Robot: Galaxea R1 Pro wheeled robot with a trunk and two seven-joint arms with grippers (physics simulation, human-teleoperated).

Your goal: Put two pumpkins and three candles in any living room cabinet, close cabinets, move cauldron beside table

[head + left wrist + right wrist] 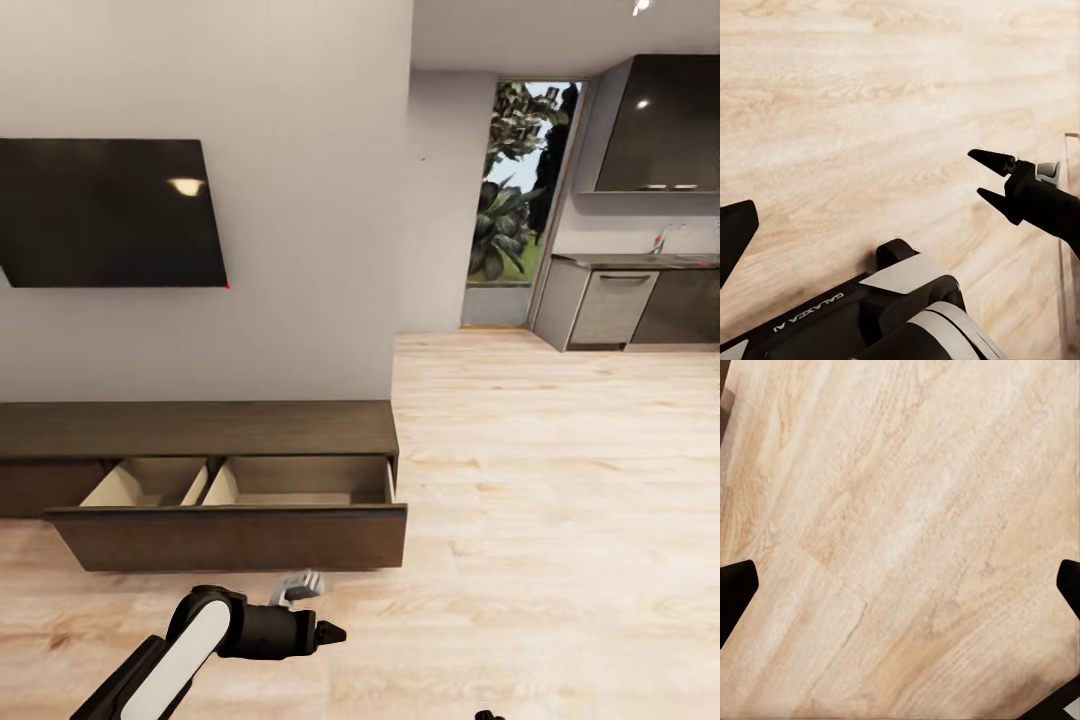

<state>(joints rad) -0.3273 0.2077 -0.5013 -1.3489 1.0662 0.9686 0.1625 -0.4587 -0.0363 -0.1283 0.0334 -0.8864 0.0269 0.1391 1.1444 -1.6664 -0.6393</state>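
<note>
While the cabinet (200,430) sits at lower left of the head view with its drawer (240,505) pulled out, the left gripper (300,588) hovers just below it. Right gripper (900,585) fingers are spread wide over floor (907,510); whether the left's are spread, I cannot tell.

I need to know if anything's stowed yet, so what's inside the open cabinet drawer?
The cabinet drawer shows two pale compartments, apparently empty; its front panel hides the near floor of each.

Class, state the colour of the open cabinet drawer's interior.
Pale beige, inside the dark-brown cabinet's open drawer; clearest in the head view.
</note>
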